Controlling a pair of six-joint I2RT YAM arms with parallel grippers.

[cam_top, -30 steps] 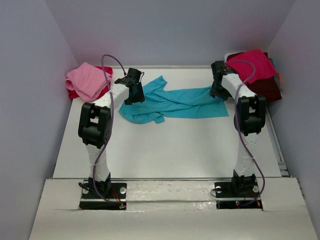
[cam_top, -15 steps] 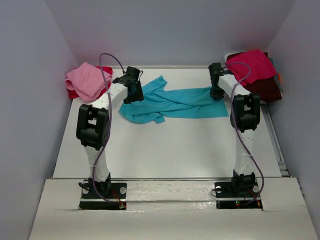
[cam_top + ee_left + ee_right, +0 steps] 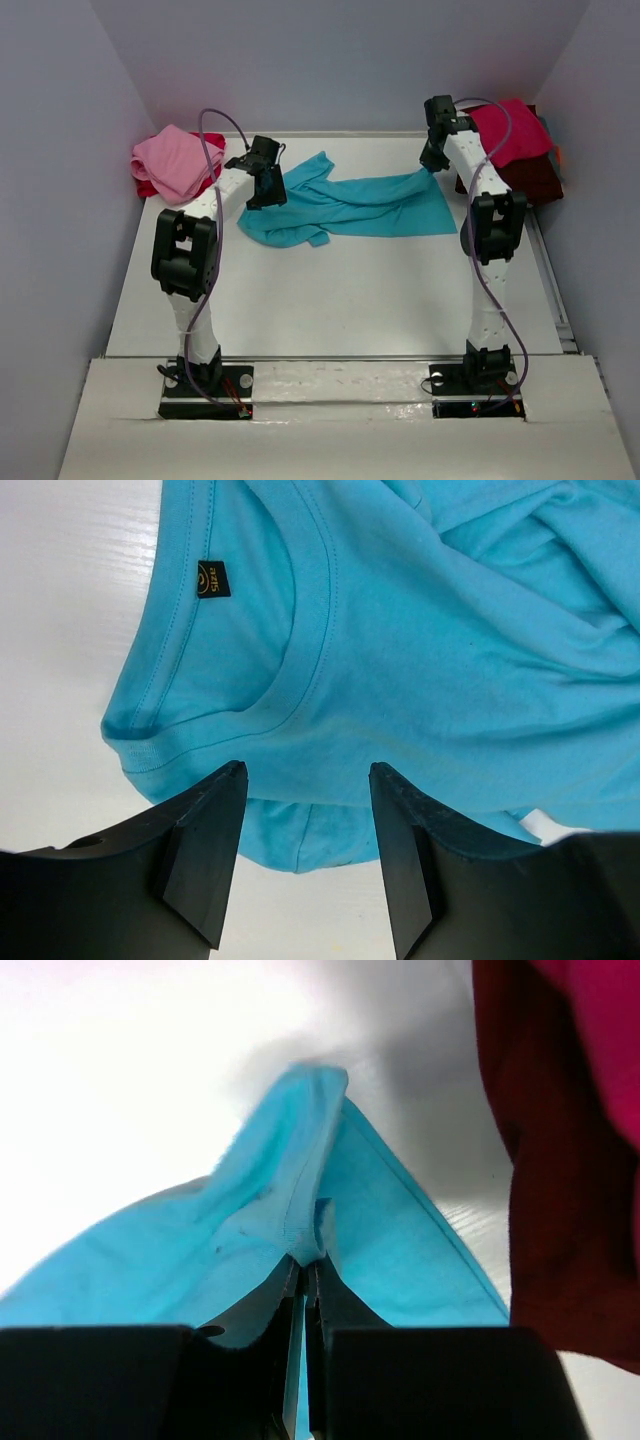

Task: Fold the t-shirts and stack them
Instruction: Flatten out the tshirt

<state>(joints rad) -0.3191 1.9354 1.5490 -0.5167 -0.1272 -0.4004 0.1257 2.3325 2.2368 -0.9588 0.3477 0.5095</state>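
Note:
A turquoise t-shirt (image 3: 350, 208) lies crumpled across the back middle of the table. My right gripper (image 3: 433, 165) is shut on its far right corner, and that hem (image 3: 305, 1230) rises as a pinched peak between the fingers. My left gripper (image 3: 262, 197) hovers open over the shirt's left end, its two black fingers (image 3: 205, 830) either side of the neckline (image 3: 300, 670), nothing between them. A pink t-shirt (image 3: 175, 160) lies on a red one (image 3: 148, 186) at the back left. At the back right are a crimson t-shirt (image 3: 515, 132) and a dark maroon one (image 3: 535, 178).
Grey walls close in the table on the left, back and right. The maroon cloth (image 3: 560, 1180) hangs close to the right of my right gripper. A purple cable (image 3: 215, 125) loops over the left arm. White tabletop (image 3: 340, 300) stretches toward the arm bases.
My right gripper has closed on the turquoise shirt's right corner and lifted it toward the back. The left arm has shifted only slightly and stays open.

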